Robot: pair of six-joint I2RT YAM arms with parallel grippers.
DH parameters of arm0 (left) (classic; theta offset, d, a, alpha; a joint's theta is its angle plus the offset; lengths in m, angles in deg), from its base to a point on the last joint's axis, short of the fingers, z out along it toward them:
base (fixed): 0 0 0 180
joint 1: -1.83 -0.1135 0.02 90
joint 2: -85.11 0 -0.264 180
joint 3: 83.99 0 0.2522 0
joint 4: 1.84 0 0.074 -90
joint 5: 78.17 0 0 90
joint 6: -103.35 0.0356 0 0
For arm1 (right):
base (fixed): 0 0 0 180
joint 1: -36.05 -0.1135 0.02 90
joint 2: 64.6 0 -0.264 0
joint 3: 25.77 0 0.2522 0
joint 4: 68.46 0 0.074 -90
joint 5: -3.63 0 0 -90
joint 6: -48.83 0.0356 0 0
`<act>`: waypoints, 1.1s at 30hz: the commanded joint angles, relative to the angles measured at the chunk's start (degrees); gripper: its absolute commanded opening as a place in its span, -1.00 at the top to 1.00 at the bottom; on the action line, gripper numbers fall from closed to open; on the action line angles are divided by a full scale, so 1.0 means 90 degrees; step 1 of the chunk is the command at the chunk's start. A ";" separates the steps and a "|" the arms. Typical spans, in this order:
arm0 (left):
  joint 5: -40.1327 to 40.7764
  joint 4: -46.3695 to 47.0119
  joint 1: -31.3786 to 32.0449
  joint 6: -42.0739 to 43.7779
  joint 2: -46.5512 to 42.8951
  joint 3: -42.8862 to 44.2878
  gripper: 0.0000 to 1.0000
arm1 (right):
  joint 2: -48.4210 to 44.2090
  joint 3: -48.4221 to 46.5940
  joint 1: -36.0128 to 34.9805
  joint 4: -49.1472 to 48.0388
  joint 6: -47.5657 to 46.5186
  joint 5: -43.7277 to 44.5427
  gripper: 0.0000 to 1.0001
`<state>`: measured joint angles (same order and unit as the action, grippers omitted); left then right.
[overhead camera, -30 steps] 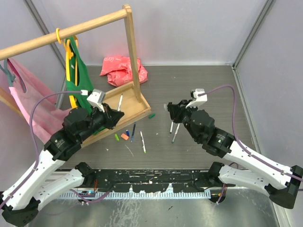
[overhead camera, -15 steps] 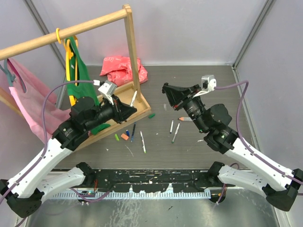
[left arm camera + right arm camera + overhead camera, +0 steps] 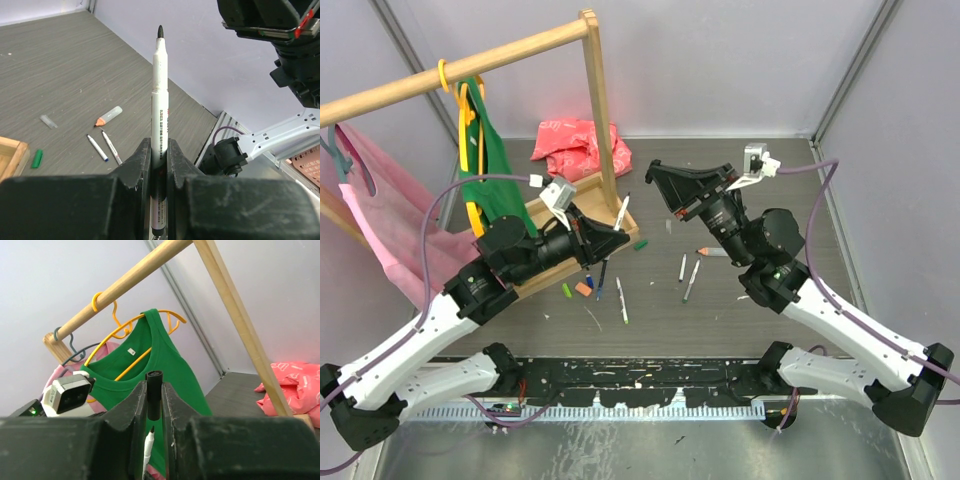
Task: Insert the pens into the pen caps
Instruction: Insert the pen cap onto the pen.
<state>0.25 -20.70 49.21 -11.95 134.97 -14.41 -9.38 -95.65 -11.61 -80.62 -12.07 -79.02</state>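
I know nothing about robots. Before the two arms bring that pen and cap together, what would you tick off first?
1. Left gripper shut on the black-tipped pen: ok.
2. Pen's writing tip bare and pointing out from the fingers: ok.
3. Right gripper shut on the black cap: ok.
4. Cap's open end facing outward: looks ok.
5. Cap colour matches the pen tip, both black: ok.
6. Tip lined up with the cap's mouth: not ok. The two are apart, and the right wrist view shows the tip below the cap.
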 commanded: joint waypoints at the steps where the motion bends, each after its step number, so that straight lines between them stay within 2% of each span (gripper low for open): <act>1: 0.0098 0.0771 0.0014 -0.0064 -0.0113 -0.0044 1.00 | 0.0080 -0.0251 0.0029 -0.0670 0.0546 -0.0387 1.00; 7: -0.0020 0.0827 0.0013 0.0007 -0.0115 -0.0042 1.00 | 0.0289 -0.0222 0.0036 -0.0923 0.0888 -0.0737 1.00; 33: -0.0511 0.0976 0.0010 -0.0030 -0.0094 -0.0046 1.00 | 0.0437 -0.0138 0.0036 -0.0873 0.1151 -0.0768 1.00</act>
<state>-3.05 -16.13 49.21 -12.58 134.80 -15.29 -5.36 -95.65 -11.46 -85.95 -2.63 -85.01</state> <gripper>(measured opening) 0.104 0.207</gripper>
